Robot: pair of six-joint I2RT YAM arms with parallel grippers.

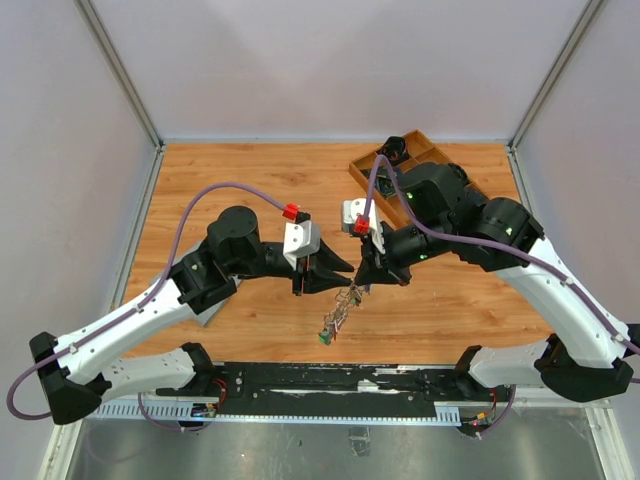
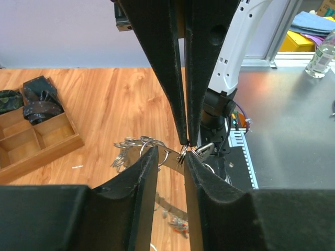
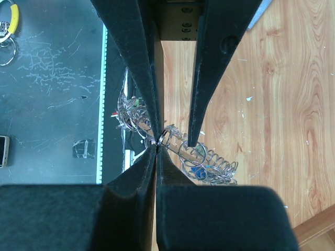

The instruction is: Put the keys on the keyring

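At the top view's centre the keyring (image 1: 346, 298) hangs above the counter (image 1: 240, 180), with keys (image 1: 329, 330) dangling below it. The right claw (image 3: 157, 149) is pinched closed on its wire. The left claw (image 2: 170, 157), part-spread, is closing on a stretch of ring between its tips.

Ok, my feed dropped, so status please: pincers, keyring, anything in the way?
Right pincer shut on keyring wire. Left pincer jaws apart astride it, grip unclear. keys dangling below. Wooden tray clear of work.
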